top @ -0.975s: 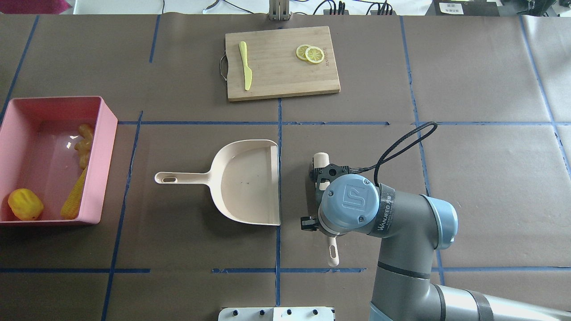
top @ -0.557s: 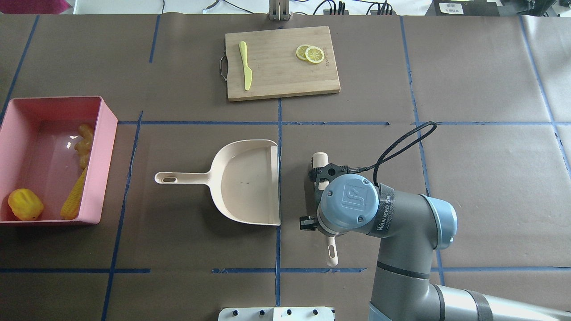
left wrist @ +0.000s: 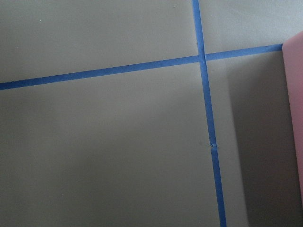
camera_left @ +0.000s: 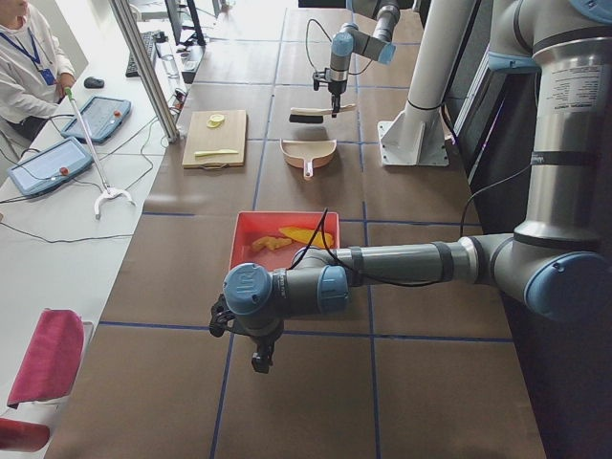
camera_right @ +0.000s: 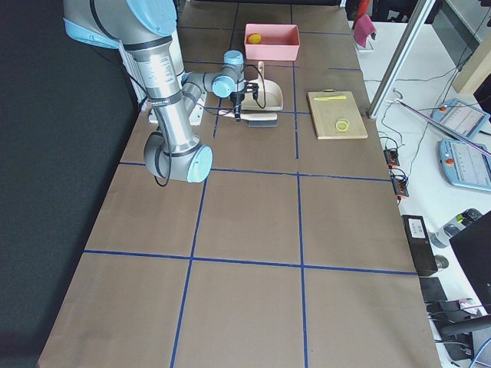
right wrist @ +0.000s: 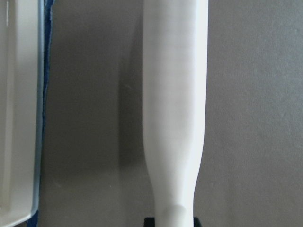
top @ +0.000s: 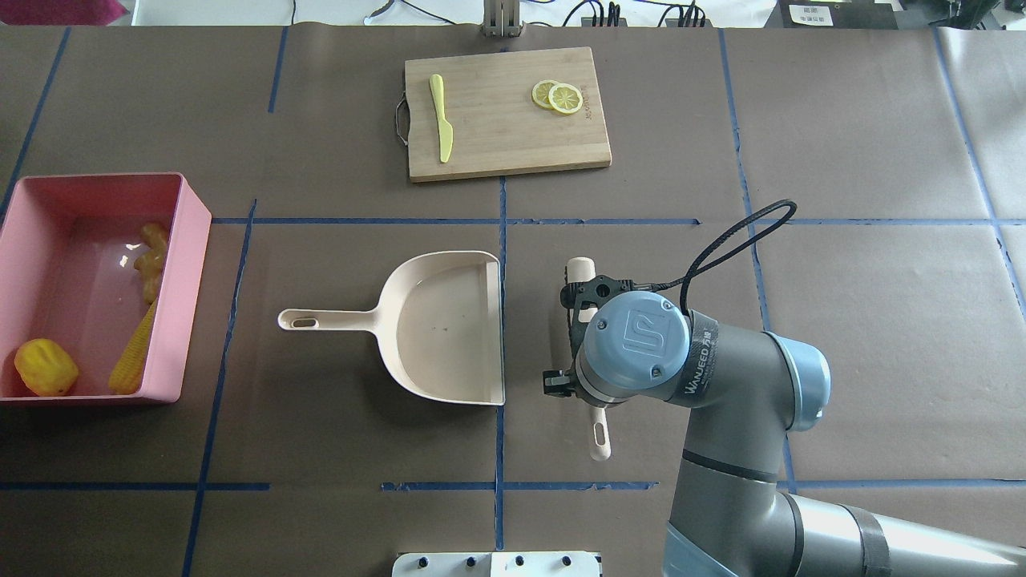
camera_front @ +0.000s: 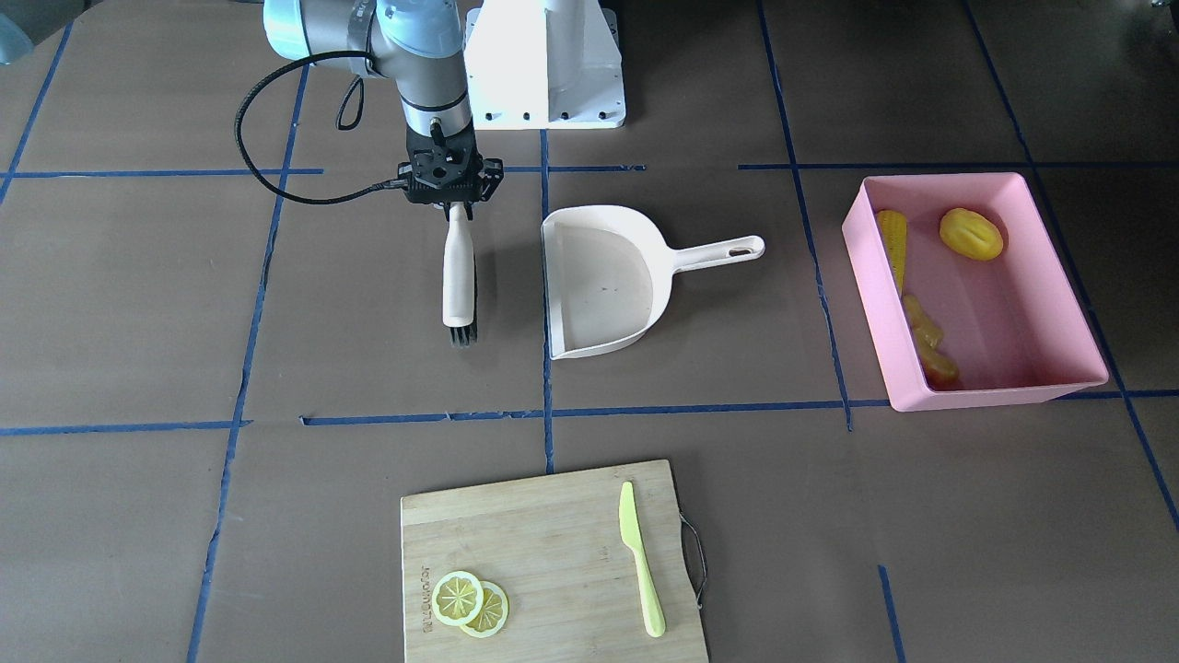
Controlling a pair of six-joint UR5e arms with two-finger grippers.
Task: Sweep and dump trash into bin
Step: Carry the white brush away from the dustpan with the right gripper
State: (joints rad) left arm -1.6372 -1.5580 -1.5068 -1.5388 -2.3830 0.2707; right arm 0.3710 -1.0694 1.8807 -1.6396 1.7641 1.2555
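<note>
Now the right gripper (camera_front: 454,206), fingers pinching the brush (camera_front: 456,276), had edged away from the dustpan (camera_front: 603,285) beside them; the trash (camera_front: 970,233) lay in the bin (camera_front: 990,396).

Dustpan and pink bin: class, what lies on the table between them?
Only bare table crossed by one blue tape line; the overhead view shows it.

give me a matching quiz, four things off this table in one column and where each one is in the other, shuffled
Things:
1. corn cob
2. knife
3. brush
4. dustpan

Places:
A. held in the right gripper
B. lying empty on the table
C. inside the bin
D. on the cutting board

Pairs: 1-C, 2-D, 3-A, 4-B
</note>
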